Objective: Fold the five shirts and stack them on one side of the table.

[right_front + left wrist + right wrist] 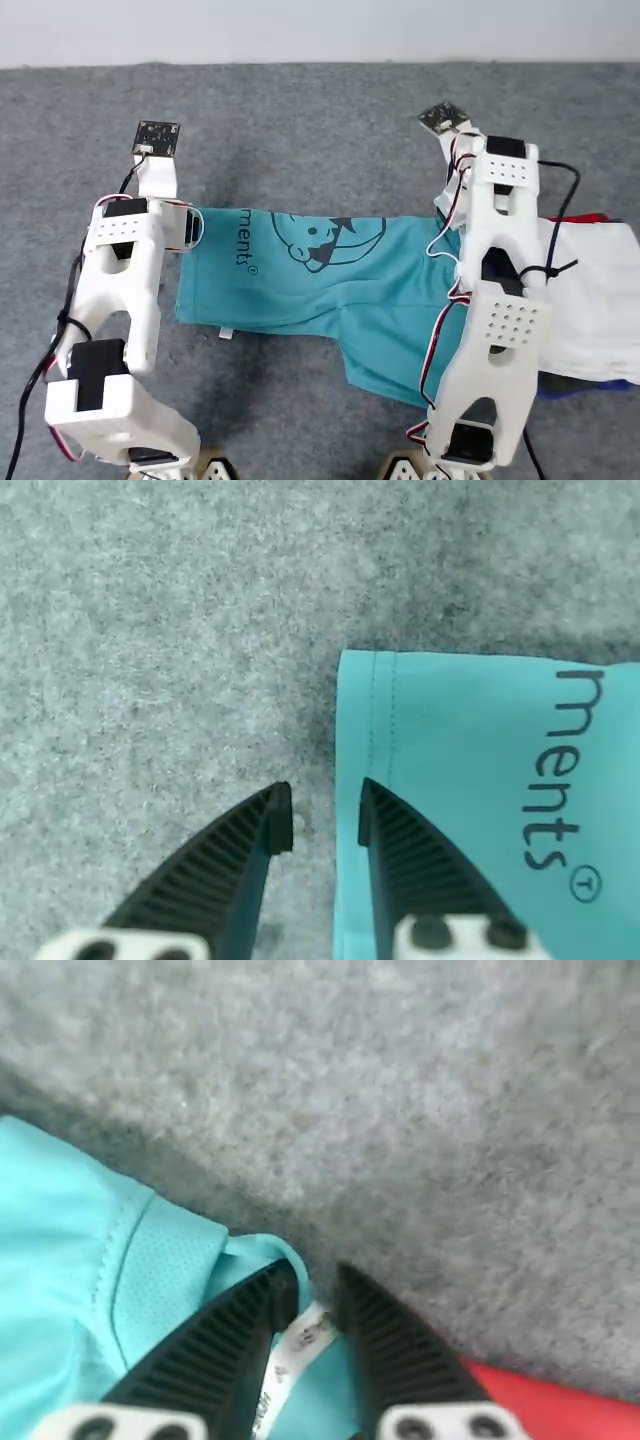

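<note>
The teal shirt [300, 270] lay folded in half mid-counter [300, 130], between your two arms. Your right hand [312, 1285] was pinched on its collar, right at the white label [300, 1345]. Your left hand [325, 815] sat released at the hem corner, one finger over fabric, the other over bare counter. A white shirt [600, 290] lay just beside the teal one, partly under your right arm.

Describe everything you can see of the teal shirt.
The teal shirt lies folded in half on the grey table. It is smooth fabric with a dark printed drawing, lettering and a stitched hem. A white tag sticks out at one edge. The open left gripper straddles a hem corner; the right gripper appears to pinch the collar by its white label. One end lies by a white garment.
</note>
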Controlling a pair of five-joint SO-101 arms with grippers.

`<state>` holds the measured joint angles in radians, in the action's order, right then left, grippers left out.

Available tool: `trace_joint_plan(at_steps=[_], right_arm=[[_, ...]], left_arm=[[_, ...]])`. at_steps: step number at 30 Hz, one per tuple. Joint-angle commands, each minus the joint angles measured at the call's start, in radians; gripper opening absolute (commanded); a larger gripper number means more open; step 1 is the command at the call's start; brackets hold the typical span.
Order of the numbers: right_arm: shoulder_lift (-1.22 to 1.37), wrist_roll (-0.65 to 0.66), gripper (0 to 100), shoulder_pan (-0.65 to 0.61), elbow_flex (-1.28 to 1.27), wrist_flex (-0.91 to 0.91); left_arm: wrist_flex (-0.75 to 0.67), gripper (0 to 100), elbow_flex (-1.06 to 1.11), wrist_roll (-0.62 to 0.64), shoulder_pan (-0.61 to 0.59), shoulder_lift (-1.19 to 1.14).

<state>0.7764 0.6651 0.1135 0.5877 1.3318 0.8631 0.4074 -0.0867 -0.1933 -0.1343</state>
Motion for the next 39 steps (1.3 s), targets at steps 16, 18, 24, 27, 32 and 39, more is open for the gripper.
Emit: trace_joint_plan(at_steps=[16,18,24,27,32,39], right_arm=[[-0.486,0.18,18.7,-0.071,-0.315,0.46],[-0.547,0.204,18.7,-0.097,-0.427,0.447],[-0.759,0.049,18.7,-0.077,-0.551,0.217],[-0.837,-0.046,18.9,-0.033,-0.555,0.027],[-0.819,-0.083,19.0,0.038,-0.618,-0.325],[-0.731,-0.074,19.1,0.036,-0.671,-0.266]], left_arm=[[-0.127,12,0.153,0.008,0.015,0.006],[-0.129,12,0.153,0.008,0.023,0.006],[-0.129,12,0.156,0.008,0.029,0.006],[-0.129,12,0.156,0.008,0.029,0.006],[-0.129,12,0.156,0.008,0.029,0.006],[-0.129,12,0.157,0.008,0.029,0.005]])
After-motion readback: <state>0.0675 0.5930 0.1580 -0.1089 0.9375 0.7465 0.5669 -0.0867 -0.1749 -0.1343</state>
